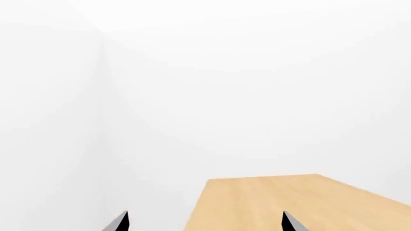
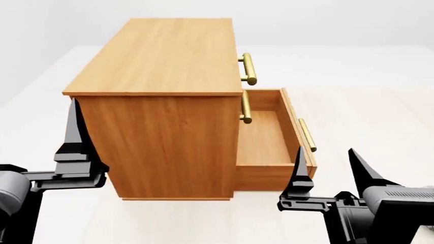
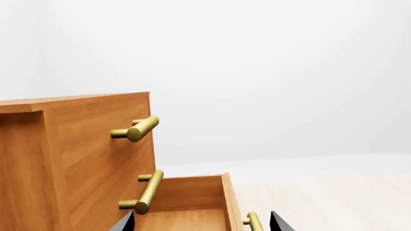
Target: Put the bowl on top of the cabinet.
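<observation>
Left wrist view: two dark fingertips of the left gripper [image 1: 205, 222] are seen spread apart, nothing between them; a pale wooden surface [image 1: 289, 202] lies beyond.
Head view: the large warm-brown wooden cabinet [image 2: 162, 101] is seen with its bottom drawer [image 2: 268, 140] pulled out; the right gripper [image 2: 326, 170] is parted and empty; the bowl is not seen.
Right wrist view: brass bar handles [image 3: 136, 129] are shown.

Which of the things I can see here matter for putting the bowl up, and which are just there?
Part of the job:
- cabinet, flat top bare
- left gripper, open
- right gripper, open
- the bowl: not in any view

Just there:
- pulled-out bottom drawer
- brass handles
- pale floor
</observation>
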### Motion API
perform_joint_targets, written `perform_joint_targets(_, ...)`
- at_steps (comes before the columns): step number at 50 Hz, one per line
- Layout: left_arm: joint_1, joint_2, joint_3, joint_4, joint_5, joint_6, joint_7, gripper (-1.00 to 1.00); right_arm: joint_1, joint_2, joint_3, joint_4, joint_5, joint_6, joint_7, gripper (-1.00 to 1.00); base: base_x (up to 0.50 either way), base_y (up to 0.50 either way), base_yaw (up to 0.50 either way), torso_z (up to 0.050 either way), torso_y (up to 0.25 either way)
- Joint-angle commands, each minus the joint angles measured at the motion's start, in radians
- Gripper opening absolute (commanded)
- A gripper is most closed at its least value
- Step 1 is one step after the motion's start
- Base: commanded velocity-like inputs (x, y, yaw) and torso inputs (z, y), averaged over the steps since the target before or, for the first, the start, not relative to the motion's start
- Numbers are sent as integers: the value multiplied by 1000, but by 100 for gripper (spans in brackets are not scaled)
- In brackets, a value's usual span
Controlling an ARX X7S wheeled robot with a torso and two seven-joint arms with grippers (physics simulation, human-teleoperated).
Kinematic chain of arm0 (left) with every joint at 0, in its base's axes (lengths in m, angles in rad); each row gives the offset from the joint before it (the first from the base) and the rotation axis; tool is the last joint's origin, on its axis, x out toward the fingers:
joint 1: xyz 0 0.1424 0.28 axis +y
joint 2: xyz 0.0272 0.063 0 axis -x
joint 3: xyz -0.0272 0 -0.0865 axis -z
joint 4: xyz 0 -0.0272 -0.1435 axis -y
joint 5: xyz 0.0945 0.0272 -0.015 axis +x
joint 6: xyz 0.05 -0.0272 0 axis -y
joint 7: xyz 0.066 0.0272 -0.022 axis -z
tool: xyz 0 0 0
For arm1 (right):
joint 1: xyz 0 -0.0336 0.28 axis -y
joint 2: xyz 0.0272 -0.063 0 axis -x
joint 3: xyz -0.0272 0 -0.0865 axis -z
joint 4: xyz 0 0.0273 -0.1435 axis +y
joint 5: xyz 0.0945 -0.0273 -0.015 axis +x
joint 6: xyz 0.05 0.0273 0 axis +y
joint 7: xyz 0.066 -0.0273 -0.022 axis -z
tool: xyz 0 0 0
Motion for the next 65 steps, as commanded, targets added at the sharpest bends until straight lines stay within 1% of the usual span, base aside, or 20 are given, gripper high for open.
perform_joint_targets(1,0,-8,9,-1,4,11,-4,100,-8,5,3,1,22,-17,-3,100,98,0,0,0,0)
perform_joint_targets(3,-2,-10,10,-1,0,11,-6,100,-10,17,-17,0,-11,-26,1,100,500,0,0,0,0)
perform_joint_targets(12,-9,-12,21,-3,2,14,-8,100,7,22,-15,3,-7,11,25,100,467,0,0,0,0)
perform_joint_targets(20,-14,-18,26,-1,-3,17,-13,100,8,24,-7,2,24,17,22,100,0,-10,0,0,0)
perform_joint_targets(24,-18,-18,32,0,-3,16,-14,100,6,22,-5,-3,26,13,29,100,0,-401,0,0,0)
perform_joint_targets(26,-13,-20,33,-2,2,21,-13,100,7,33,-27,2,-6,8,36,100,0,-35,0,0,0)
perform_joint_targets(33,-6,-31,28,-1,-1,31,-21,100,12,33,-31,-4,-3,15,47,100,0,0,0,0,0)
perform_joint_targets(37,-9,-33,32,1,-1,31,-24,100,21,38,-37,-12,-4,32,55,100,0,0,0,0,0)
perform_joint_targets(42,-11,-34,37,-3,3,36,-23,100,62,54,-39,-23,-13,110,86,100,0,0,0,0,0)
perform_joint_targets(51,-12,-39,40,-6,2,42,-27,100,125,82,-11,-45,-4,203,114,100,0,0,0,0,0)
perform_joint_targets(65,-12,-47,43,-10,-2,51,-31,100,182,122,110,-50,32,298,136,100,0,0,0,0,0)
